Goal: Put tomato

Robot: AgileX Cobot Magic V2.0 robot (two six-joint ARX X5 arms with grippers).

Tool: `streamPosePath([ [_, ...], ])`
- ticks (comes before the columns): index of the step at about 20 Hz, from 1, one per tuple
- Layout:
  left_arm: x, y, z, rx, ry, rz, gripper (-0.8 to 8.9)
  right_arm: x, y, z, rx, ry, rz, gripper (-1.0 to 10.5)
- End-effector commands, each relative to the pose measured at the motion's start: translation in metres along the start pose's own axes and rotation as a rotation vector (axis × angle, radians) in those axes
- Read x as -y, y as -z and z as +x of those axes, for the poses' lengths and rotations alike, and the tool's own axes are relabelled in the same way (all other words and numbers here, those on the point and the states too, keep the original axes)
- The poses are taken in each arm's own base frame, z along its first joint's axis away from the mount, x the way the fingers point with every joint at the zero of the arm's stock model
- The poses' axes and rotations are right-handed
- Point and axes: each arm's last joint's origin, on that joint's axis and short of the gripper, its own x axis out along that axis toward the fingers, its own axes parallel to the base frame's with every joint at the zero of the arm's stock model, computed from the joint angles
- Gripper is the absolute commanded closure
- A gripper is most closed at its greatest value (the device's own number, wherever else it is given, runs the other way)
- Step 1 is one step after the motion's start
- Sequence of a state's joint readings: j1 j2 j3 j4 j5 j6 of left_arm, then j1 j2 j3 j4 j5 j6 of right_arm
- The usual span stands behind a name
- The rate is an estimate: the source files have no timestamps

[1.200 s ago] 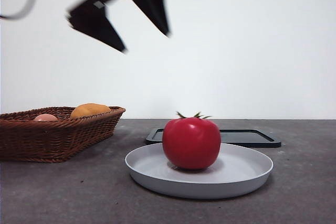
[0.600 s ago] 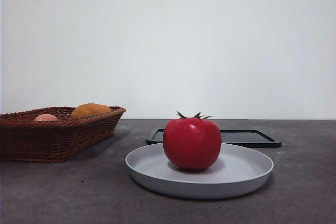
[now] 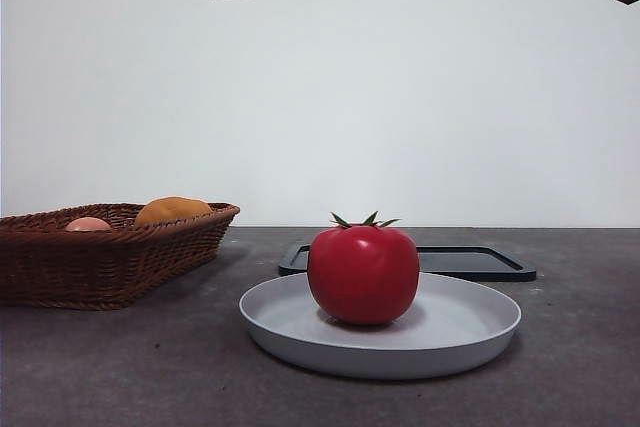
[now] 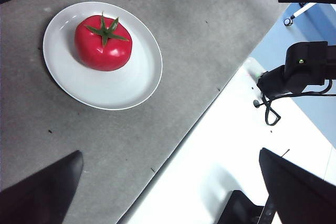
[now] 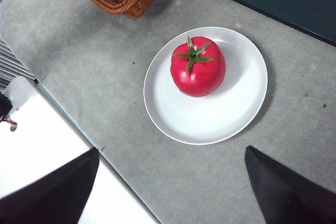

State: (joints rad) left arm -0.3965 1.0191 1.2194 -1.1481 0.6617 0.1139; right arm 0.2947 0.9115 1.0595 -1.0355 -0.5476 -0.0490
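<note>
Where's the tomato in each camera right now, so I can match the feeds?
Front view: tomato sits upright on the white plate, centre.
Left wrist view: tomato on the plate, off-centre.
Right wrist view: tomato on the plate, off-centre.
Shared landmark: the white plate.

Open air above the tomato (image 3: 363,274) — basket (image 3: 110,252) well aside, tray (image 3: 470,261) lying low behind.

Wicker basket (image 3: 110,252), grey plate (image 3: 470,332), dark tray (image 3: 480,262)
</note>
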Motion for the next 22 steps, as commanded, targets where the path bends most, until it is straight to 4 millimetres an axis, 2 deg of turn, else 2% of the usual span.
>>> streamPosePath([
  [1, 0.002, -0.005, -0.003, 0.022, 0.008, 0.033, 2.20, -0.002, -0.005, 0.000, 0.010, -0.011, -0.030, 5.0],
  [5, 0.002, -0.006, -0.003, 0.025, 0.007, 0.036, 2.20, -0.004, -0.010, 0.009, 0.001, -0.035, -0.046, 5.0],
  [9, 0.002, -0.006, -0.003, 0.025, 0.007, 0.035, 2.20, -0.005, -0.020, 0.027, -0.010, -0.067, -0.070, 5.0],
  [14, 0.002, -0.006, -0.003, 0.026, 0.007, 0.036, 2.20, -0.002, -0.036, 0.060, -0.025, -0.075, -0.117, 5.0],
  [22, 0.002, -0.006, -0.003, 0.027, 0.007, 0.036, 2.20, 0.007, -0.051, 0.118, -0.063, 0.005, -0.160, 5.0],
])
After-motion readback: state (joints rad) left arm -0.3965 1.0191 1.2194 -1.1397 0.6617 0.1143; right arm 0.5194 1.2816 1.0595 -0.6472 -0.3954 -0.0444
